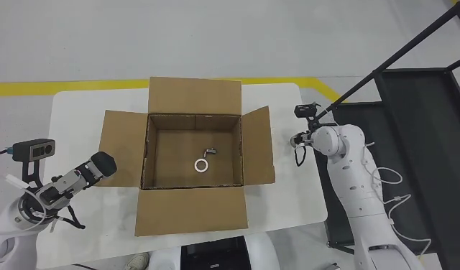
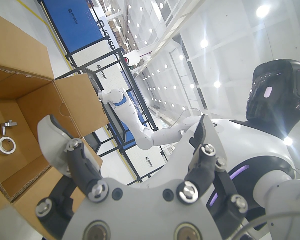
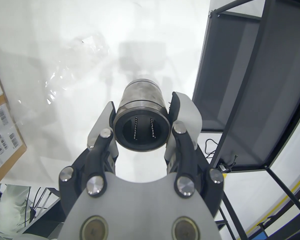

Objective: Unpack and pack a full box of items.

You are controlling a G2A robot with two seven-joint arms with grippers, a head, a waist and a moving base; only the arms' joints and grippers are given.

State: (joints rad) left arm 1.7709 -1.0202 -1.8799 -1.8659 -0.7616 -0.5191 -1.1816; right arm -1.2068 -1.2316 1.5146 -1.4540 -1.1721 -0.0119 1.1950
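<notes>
An open cardboard box [image 1: 159, 188] stands mid-table with all flaps folded out. On its floor lie a metal ring [image 1: 200, 165] and a small metal bracket [image 1: 210, 153]; the left wrist view shows the same ring [image 2: 6, 146] and bracket [image 2: 7, 125]. My left gripper [image 2: 125, 131] is open and holds nothing, by the box's left flap [image 1: 104, 164]. My right gripper [image 3: 143, 103] is shut on a grey metal cylinder bearing [image 3: 141, 93], held above the white table to the right of the box [image 1: 298, 140].
A crumpled clear plastic bag [image 3: 75, 56] lies on the white table [image 1: 86, 119] under the right gripper. A dark metal rack [image 1: 410, 105] stands just past the table's right edge. The box's outer wall carries paper labels [image 3: 0, 131].
</notes>
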